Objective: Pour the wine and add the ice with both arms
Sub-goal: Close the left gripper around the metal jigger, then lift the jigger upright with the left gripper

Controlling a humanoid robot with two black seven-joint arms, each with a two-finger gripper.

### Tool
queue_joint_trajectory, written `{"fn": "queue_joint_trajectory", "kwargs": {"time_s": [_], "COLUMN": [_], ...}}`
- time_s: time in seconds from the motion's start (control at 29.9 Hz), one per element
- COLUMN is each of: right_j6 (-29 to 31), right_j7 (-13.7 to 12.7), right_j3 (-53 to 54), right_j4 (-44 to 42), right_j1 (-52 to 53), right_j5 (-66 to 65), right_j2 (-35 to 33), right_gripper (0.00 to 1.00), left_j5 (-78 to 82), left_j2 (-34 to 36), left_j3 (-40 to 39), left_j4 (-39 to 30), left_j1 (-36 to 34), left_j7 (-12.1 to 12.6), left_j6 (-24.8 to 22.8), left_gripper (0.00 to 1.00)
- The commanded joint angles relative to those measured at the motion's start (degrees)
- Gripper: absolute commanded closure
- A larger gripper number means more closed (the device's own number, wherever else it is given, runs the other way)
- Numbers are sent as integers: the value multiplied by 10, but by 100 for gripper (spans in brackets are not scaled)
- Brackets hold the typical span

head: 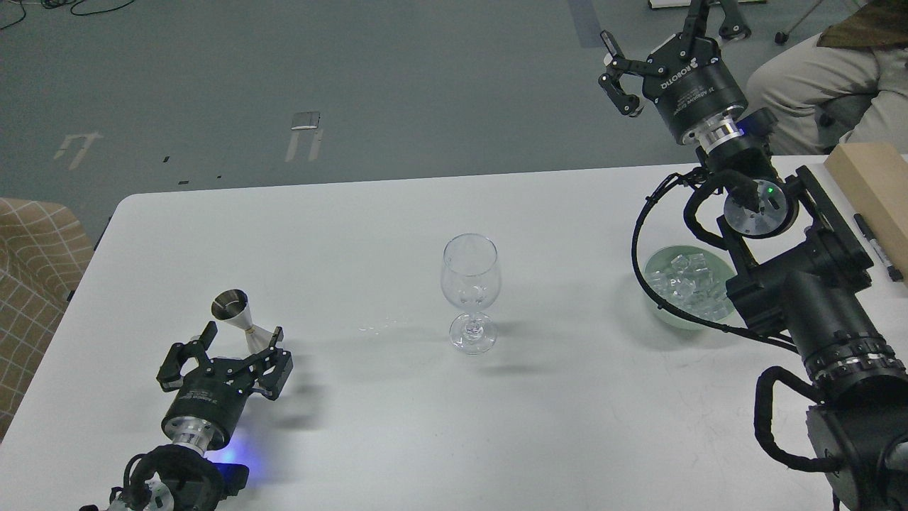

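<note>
Sitting heaped, ice fills a green bowl beside the wine glass.

Left gripper low over white table, fingers spread around steel jigger. Empty wine glass upright at centre. Right gripper raised, fingers apart, above bowl of ice.

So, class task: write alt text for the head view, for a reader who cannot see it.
A clear stemmed glass stands at the middle of a white table. The left tool is open just before a small metal measuring cup. The right tool is open, raised beyond the table's far edge, above a pale bowl of ice cubes.
</note>
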Motion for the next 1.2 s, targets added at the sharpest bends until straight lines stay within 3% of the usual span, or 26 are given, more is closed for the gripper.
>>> {"fn": "queue_joint_trajectory", "kwargs": {"time_s": [0.0,0.53,0.9,1.17], "right_j6": [0,0,0,0], "right_j7": [0,0,0,0], "right_j3": [0,0,0,0], "right_j4": [0,2,4,4], "right_j1": [0,-2,-3,-3], "right_j5": [0,0,0,0], "right_j2": [0,0,0,0], "right_gripper": [0,0,0,0], "left_j5": [0,1,3,4], "left_j2": [0,0,0,0], "left_j3": [0,0,0,0], "left_j4": [9,33,34,33], "left_j1": [-9,-32,-32,-40], "left_j7": [0,-8,-9,-24], "left_j6": [-1,-5,-9,-9], "left_gripper": [2,5,16,23]}}
